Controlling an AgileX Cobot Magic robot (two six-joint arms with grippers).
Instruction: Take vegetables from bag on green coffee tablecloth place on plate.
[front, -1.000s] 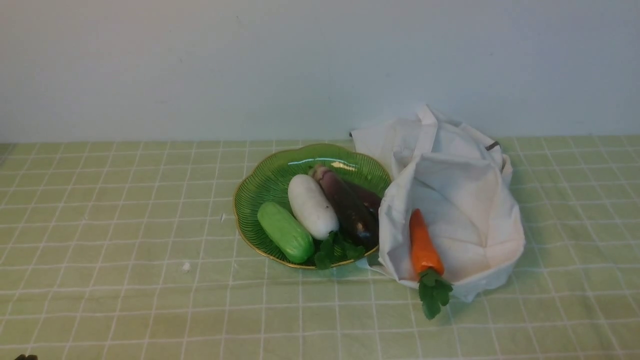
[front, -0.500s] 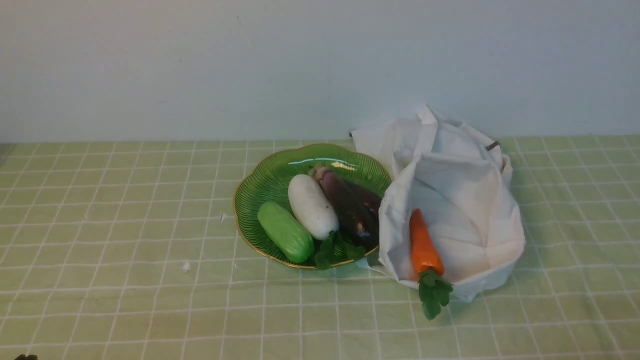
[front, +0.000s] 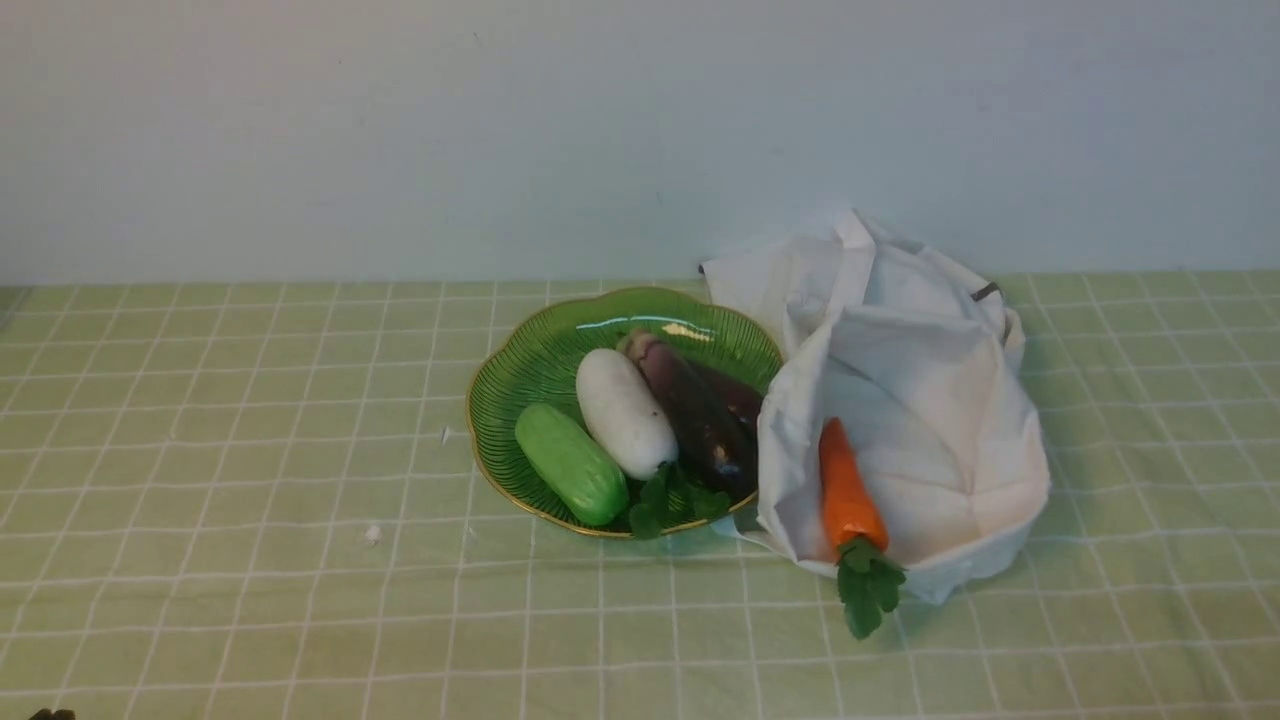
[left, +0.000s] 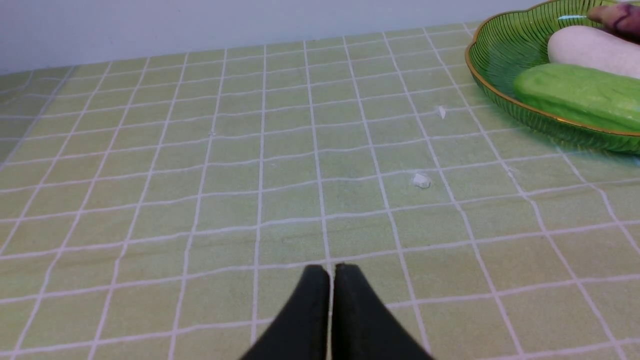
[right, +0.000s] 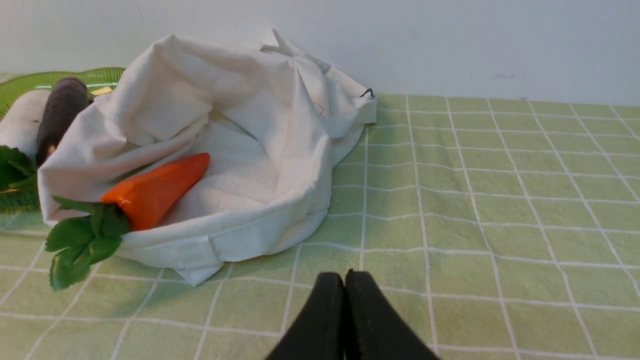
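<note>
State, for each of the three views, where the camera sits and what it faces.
Front view: between the arms, facing the wall over the ribbed green glass plate and white cloth bag; no arms visible.
Left wrist view: low, facing bare tablecloth, the plate at the upper right edge; left gripper jaws shut.
Right wrist view: low, facing the bag and orange carrot; right gripper jaws shut.
All share the plate.

The left pincer (left: 331, 270) was pressed fully closed, its black fingers touching and holding nothing. The right pincer (right: 344, 277) was likewise closed and held nothing.
</note>
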